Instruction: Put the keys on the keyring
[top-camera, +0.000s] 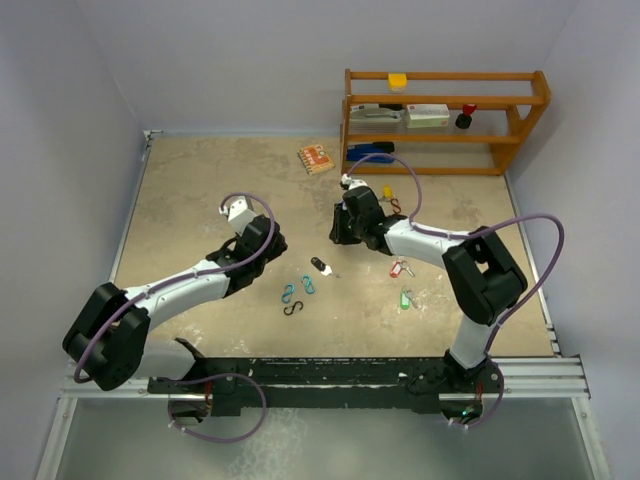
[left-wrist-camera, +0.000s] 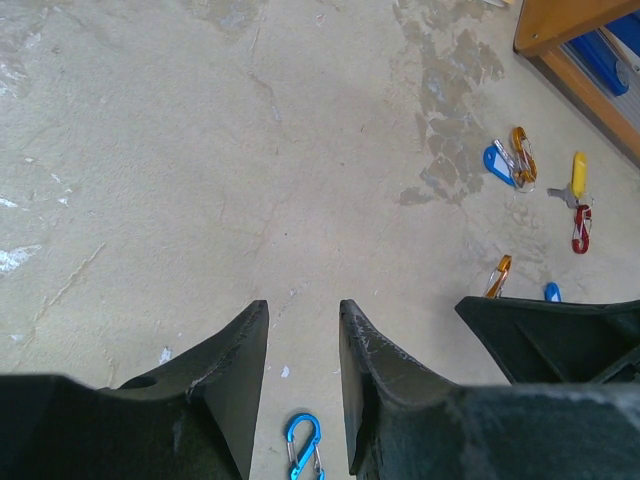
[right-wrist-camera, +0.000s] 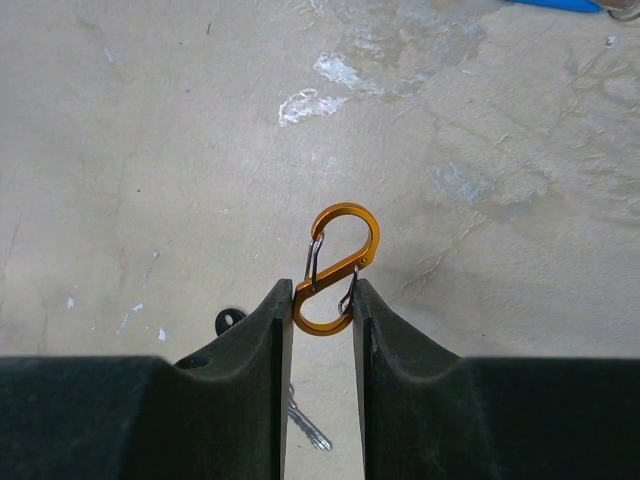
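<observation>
Pinching an orange clip by its lower loop, the right gripper is seen near the black key, other keys scattered rightward, while the left gripper is held part-open, empty, open table ahead.

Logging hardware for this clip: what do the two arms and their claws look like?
The left arm and right arm share a look: white links between bulky black joints, a lilac cable looping alongside each. The left claw and right claw each have two matte black, tapered fingers with scuffed edges. I see no markings.
</observation>
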